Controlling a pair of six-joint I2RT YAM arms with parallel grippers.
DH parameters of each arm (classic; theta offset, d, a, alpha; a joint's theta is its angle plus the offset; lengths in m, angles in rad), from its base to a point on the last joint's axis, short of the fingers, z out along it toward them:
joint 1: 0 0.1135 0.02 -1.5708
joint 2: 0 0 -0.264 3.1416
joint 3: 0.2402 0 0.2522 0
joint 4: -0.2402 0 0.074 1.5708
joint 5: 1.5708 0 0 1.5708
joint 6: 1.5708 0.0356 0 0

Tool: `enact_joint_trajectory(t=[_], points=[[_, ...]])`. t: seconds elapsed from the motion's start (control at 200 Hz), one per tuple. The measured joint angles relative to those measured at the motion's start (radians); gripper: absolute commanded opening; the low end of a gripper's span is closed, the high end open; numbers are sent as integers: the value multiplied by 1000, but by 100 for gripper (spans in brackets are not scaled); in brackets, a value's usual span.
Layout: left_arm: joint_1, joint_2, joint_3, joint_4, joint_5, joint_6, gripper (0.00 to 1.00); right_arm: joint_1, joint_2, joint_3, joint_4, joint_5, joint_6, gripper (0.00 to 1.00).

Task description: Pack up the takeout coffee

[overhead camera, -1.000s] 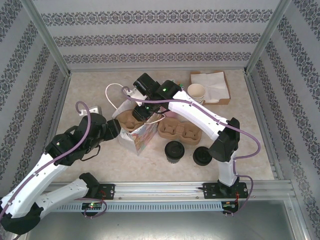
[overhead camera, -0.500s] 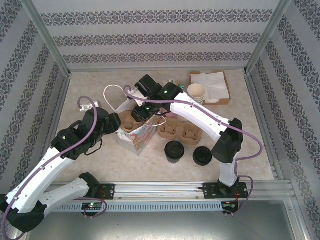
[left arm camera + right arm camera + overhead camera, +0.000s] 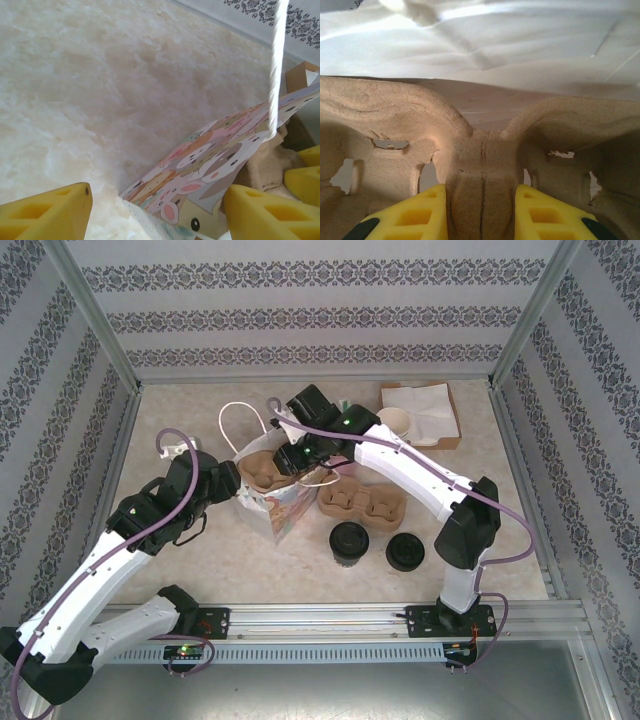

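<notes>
Right jaws pinch the pulp carrier [image 3: 475, 150] atop the patterned bag [image 3: 275, 510]; left jaws gape at its 9 o'clock, takeout coffee [image 3: 349, 540] at 4 o'clock

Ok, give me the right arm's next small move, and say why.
Probably ease the pulp carrier straight down: the right claw pinches its centre ridge, it sits at the mouth of the paper bag, and the left claw stands open astride the bag's edge.

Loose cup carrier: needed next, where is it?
Top view, right of centre: the loose cup carrier lies beside the patterned bag, beyond a black-lidded cup.
</notes>
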Motion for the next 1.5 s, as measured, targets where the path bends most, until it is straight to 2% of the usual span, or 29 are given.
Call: enact_joint_trajectory(t=[0.255, 0.545, 0.694, 1.149, 1.499], points=[[4, 0, -5, 5, 1, 3, 69, -3, -2, -18, 31, -10, 28, 28], [6, 0, -12, 12, 1, 16, 68, -45, -23, -82, 105, -92, 92, 28], [6, 0, -12, 12, 2, 20, 68, -45, -27, -84, 105, -85, 93, 27], [12, -22, -5, 14, 63, 24, 70, 11, 14, -11, -3, 69, 8, 28], [12, -63, 68, 66, 193, 24, 74, 68, 82, 65, -73, 177, -68, 29]])
